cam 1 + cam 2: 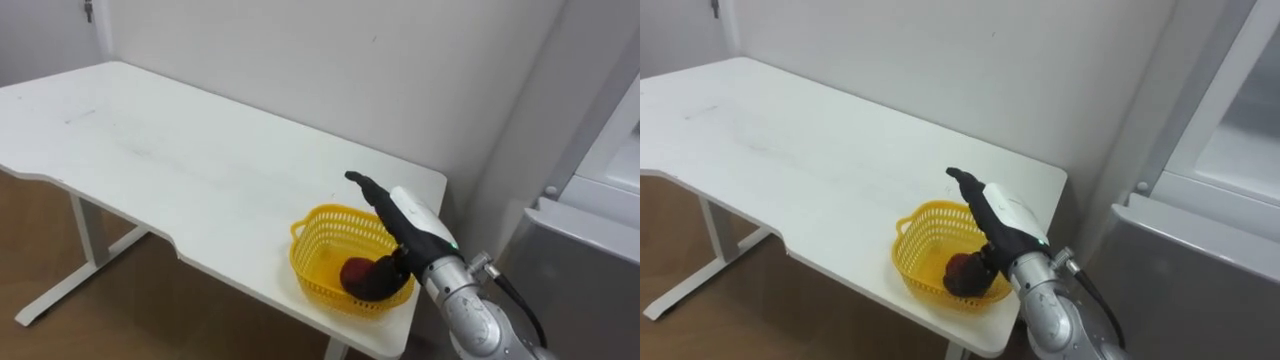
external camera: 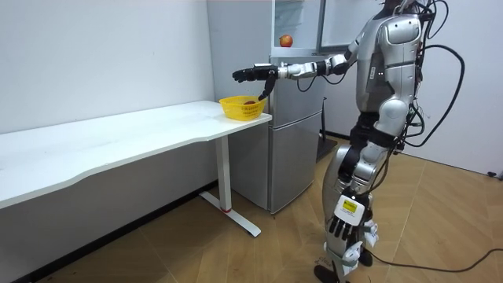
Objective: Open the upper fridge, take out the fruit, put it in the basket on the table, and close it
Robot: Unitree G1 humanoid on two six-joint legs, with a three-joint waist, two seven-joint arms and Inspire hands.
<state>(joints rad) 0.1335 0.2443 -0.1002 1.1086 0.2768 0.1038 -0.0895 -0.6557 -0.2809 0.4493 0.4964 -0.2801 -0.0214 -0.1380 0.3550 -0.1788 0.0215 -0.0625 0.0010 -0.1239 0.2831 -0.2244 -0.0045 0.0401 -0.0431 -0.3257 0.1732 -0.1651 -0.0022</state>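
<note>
A red apple [image 1: 355, 272] lies inside a yellow plastic basket [image 1: 308, 238] at the near right corner of the white table [image 1: 150, 150]. My right hand [image 1: 405, 215] is stretched out flat over the basket, open, with its fingers pointing away toward the wall and the thumb hanging down beside the apple. In the room view the same hand [image 2: 255, 74] hovers just above the basket [image 2: 236, 108]. A second red apple [image 2: 285, 40] sits on a shelf in the upper fridge. I stand in front of the fridge, and my left hand [image 2: 339, 229] hangs low by my leg, fingers relaxed.
The grey fridge [image 2: 295, 141] stands right beside the table's end, its upper door [image 2: 322, 23] swung open. Its lower body [image 1: 580, 260] shows at the right of the eye view. A white wall runs behind the table. The floor is wooden.
</note>
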